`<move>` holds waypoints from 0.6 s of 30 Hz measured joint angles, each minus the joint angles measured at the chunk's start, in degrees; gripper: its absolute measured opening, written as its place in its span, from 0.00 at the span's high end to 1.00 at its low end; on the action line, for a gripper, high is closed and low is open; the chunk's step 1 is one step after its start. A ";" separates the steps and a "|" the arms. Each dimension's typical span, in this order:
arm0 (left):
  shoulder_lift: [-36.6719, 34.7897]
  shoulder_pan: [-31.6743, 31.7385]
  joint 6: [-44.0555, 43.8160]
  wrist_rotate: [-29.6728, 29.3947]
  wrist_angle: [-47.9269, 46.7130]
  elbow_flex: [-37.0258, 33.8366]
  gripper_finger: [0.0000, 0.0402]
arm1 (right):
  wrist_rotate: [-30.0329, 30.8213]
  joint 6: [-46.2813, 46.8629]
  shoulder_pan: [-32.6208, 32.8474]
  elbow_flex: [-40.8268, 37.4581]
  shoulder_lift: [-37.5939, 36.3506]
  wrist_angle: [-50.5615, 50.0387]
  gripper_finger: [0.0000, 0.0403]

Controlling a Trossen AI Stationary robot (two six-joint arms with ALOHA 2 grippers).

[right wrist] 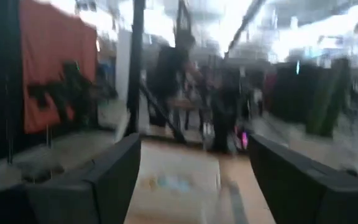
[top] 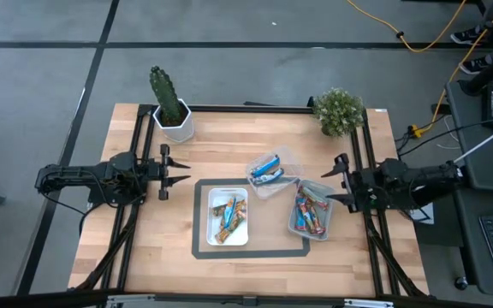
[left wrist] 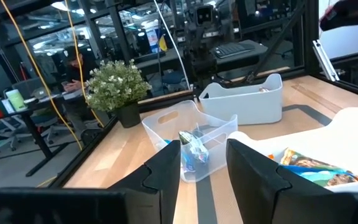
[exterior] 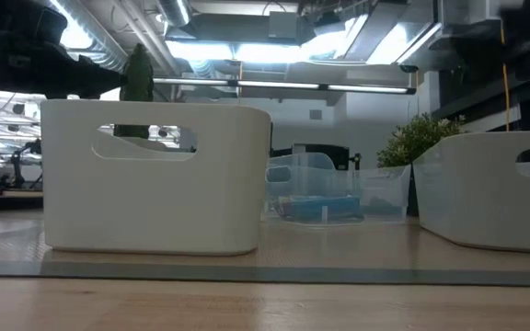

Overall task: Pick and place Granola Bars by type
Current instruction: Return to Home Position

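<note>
Nearest you, the white tray [top: 210, 231] holds gold-brown Granola Bars [top: 228, 218]. The gray bin [top: 317, 185] at its 3 o'clock holds red ones, and the clear bin [top: 286, 156] at 2 o'clock holds blue. The left gripper [top: 178, 172] at the table's 9 o'clock is mostly closed and the right gripper [top: 332, 184] at 3 is released.

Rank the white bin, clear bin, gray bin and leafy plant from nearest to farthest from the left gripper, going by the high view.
From the left gripper, on the left side:
1. white bin, left of centre, closest.
2. clear bin, about mid-way across.
3. gray bin, on the right, beside the right gripper.
4. leafy plant, in the far right corner.
</note>
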 joint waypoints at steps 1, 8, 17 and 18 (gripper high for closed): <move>0.04 -0.02 -0.01 0.02 -0.12 0.00 0.69 | -0.06 -0.08 -1.09 0.00 0.02 -2.14 0.26; 0.07 0.00 -0.01 0.01 -0.08 0.00 0.70 | -0.23 1.31 -9.39 0.00 0.02 -6.97 0.26; 0.07 0.00 -0.01 0.02 -0.10 0.00 0.70 | -0.08 -0.18 -10.24 0.00 0.02 -10.59 0.27; 0.07 0.00 -0.01 0.02 -0.08 0.00 0.70 | -0.07 -0.20 -9.34 0.00 0.02 -10.59 0.27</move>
